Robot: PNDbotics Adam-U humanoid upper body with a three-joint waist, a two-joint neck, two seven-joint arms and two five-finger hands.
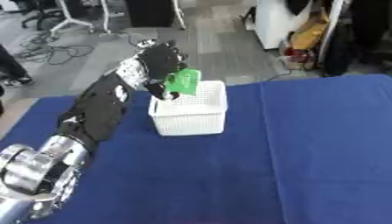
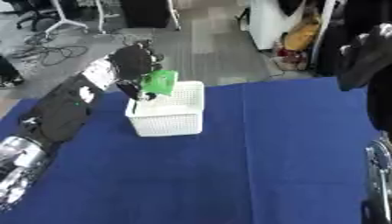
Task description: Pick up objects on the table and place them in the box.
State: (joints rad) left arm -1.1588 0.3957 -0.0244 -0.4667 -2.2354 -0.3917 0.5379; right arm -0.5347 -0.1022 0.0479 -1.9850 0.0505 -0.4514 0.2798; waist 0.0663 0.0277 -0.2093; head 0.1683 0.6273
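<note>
A white box (image 1: pixel 189 114) with perforated, mesh-like walls stands on the counter (image 1: pixel 306 153), which is covered in smooth blue cloth. The left robot hand (image 1: pixel 161 61), black, pinches a flat green packet (image 1: pixel 183 82) over the box's far-left rim; the box's inside seems bare. The right robot hand (image 2: pixel 366 54) hangs at the right edge, apparently curled.

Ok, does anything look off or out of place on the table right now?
Nothing stands out. The white box sits upright on the blue table, with nothing spilled around it. The left hand holds a green object over the box's far-left rim. The right hand is raised at the right edge.
</note>
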